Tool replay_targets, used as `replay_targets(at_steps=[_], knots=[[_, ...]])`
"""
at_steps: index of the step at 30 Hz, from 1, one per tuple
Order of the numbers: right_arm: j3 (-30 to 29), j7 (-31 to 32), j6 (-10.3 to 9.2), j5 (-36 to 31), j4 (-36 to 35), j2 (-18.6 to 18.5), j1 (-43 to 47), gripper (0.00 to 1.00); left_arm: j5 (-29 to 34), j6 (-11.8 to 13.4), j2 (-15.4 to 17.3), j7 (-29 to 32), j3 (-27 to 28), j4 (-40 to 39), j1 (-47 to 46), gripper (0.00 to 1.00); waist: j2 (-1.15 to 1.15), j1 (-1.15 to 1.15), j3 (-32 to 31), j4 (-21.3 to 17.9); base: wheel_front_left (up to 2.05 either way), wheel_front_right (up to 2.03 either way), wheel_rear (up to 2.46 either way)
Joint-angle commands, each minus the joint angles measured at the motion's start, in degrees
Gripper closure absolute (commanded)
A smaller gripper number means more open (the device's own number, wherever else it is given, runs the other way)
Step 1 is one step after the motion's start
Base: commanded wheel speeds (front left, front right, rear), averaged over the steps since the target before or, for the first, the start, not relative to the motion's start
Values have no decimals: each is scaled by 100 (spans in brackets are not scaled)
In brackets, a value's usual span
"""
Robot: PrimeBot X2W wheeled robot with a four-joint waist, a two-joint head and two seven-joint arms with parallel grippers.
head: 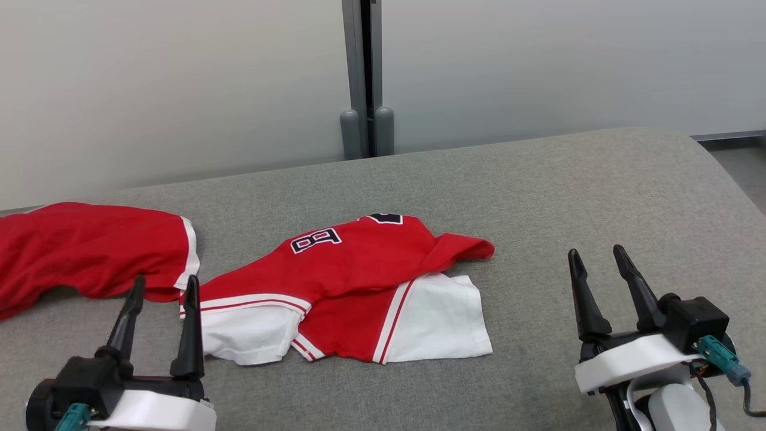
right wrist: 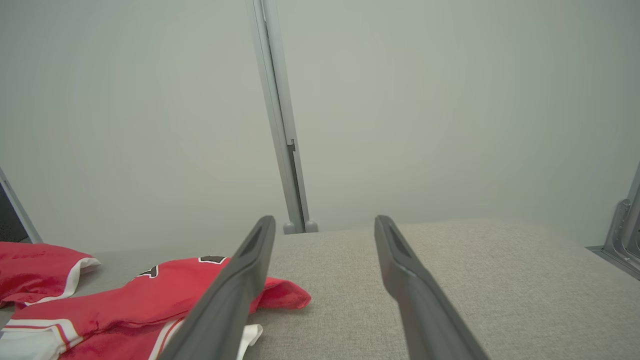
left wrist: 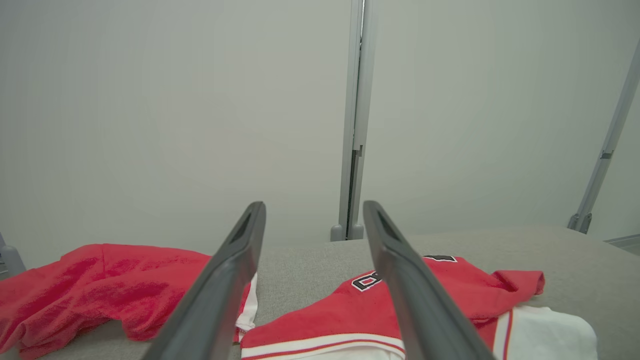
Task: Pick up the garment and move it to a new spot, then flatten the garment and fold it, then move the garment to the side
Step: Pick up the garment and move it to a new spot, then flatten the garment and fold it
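Work surface: grey woven fabric-covered surface (head: pixel 598 191), wide and flat, with a rounded far-right corner.
Task item: red and white short-sleeved jersey garment (head: pixel 353 269), lying crumpled and partly folded over itself near the middle of the surface, nearer the left gripper than the right.
Garment detail: the red upper layer overlaps the white lower panels; red-and-white striped bands run along the seams and sleeve edges.
Marking, readable: dark letter with white outline (head: pixel 316 239), reading as "B", lying sideways on the red panel.
Marking, partial: second dark character (head: pixel 386 218) at the far fold; cut off by the fold and not legible.
Brand labels: none legible.
Second item: red cloth piece with white edge trim (head: pixel 90 251), bunched at the far left of the surface, just beside the jersey garment; contact between the two cannot be determined.
Left gripper (head: pixel 166 280): released; the two dark fingers stand apart with nothing between them, tips at the near-left edge of the jersey garment. Contact with the cloth cannot be determined.
Right gripper (head: pixel 595 250): released; fingers spread, empty, over bare surface well to the right of the jersey garment.
Background: pale plain wall panels, split by a grey vertical post (head: pixel 362 78).
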Motion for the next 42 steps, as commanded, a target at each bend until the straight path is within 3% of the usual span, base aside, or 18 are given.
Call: replay_targets(at_steps=[1,12,20,34,42], knots=[[-45,33,0,-37,-35,-10,99,0,73,74,-27,-34,-17,-24,124,0,0,0,-9,18,0,0,0],[-128,263,0,-140,-142,-68,257,0,200,109,-156,-87,-165,-24,210,0,0,0,-8,153,0,0,0],[336,943,-1,-130,332,-503,-311,0,182,75,-163,41,-283,-145,53,0,0,0,167,465,0,0,0],[1458,2781,-1,977,1730,-1469,-1929,0,79,-38,-213,25,-374,-60,-440,0,0,0,991,1300,0,0,0],[1989,3093,-1,1534,2130,-1790,-2488,0,53,-77,-237,-16,-391,66,-660,0,0,0,1300,1565,0,0,0]])
